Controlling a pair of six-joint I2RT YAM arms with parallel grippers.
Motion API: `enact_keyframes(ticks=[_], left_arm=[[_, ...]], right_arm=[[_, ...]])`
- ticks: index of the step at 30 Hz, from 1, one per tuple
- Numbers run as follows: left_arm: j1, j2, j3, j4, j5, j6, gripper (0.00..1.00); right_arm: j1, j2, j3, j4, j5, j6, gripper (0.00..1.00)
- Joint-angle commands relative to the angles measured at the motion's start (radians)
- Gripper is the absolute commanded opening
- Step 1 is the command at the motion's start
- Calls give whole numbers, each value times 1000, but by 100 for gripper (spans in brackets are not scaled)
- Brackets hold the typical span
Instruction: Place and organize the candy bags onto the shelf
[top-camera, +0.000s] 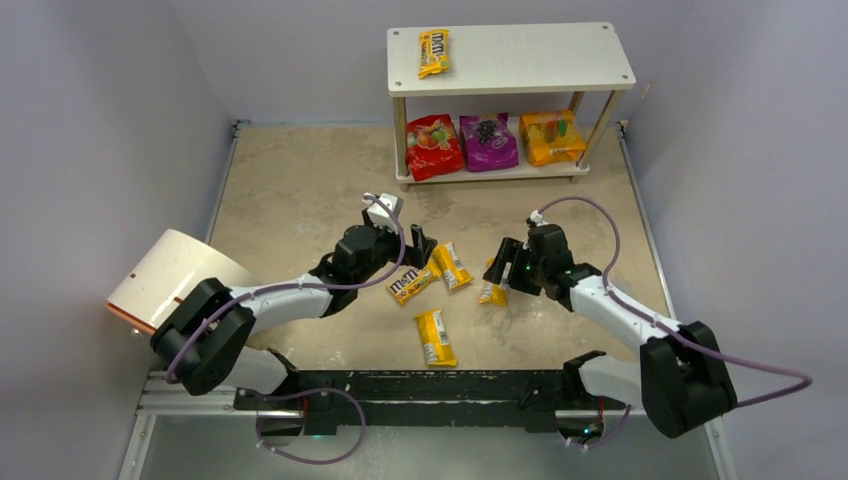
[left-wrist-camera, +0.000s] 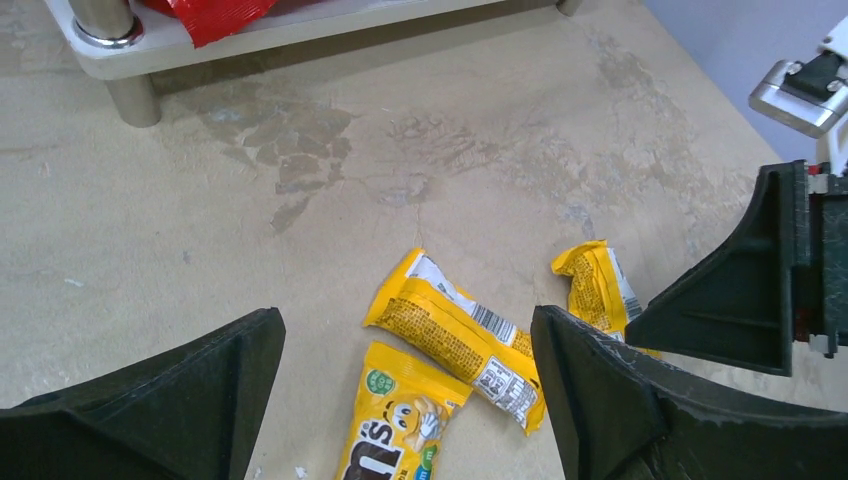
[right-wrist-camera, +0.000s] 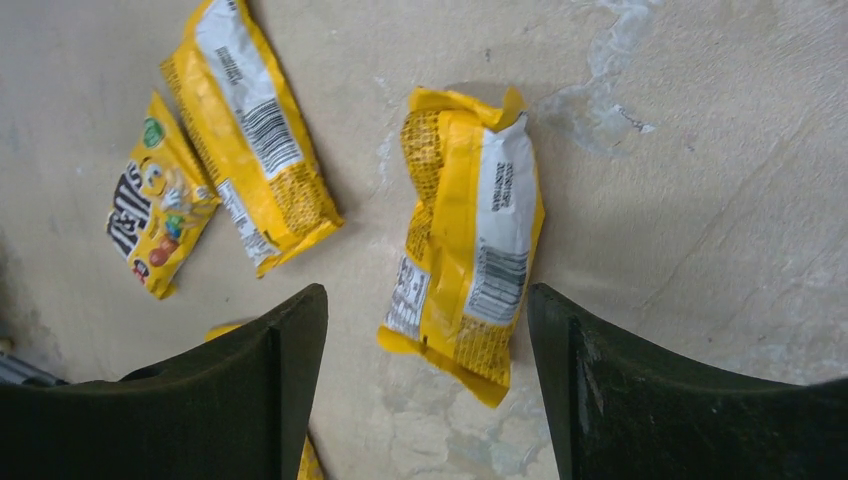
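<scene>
Lying on the bench (top-camera: 300, 190) at far left, a white cylinder (top-camera: 165, 272) with an orange rim sits close against the left arm. The shelf (top-camera: 520, 75) stands at the far side, with one yellow packet (top-camera: 433, 52) on top and the red pouch (top-camera: 433, 146), purple pouch (top-camera: 488, 141) and orange pouch (top-camera: 552, 136) side by side below. The right end effector (right-wrist-camera: 425, 310), fingers apart, straddles a barcode-up packet (right-wrist-camera: 465, 240) without touching it. The left end effector (left-wrist-camera: 400, 340), fingers wide apart, hangs over a face-up packet (left-wrist-camera: 395, 430) touching a flipped packet (left-wrist-camera: 460, 335). A lone packet (top-camera: 435, 337) lies nearer the arm bases.
</scene>
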Motion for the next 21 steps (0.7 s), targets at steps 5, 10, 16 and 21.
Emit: enact_keyframes(ticks=[5,10,16,21], left_arm=[[-6,105,18,204,3,81,100],[-6,192,52,222,28,89,100],[-11,349,112,273,95,77,100],[-24,454,138,327,82,88,100]], right_arm=[[-1,89,-39,224,68,-11,69],[-1,151,-59,310,54,2,59],[-3,180,-48,324,75,-31,24],[-3,148,-46,317,92,-56,9]])
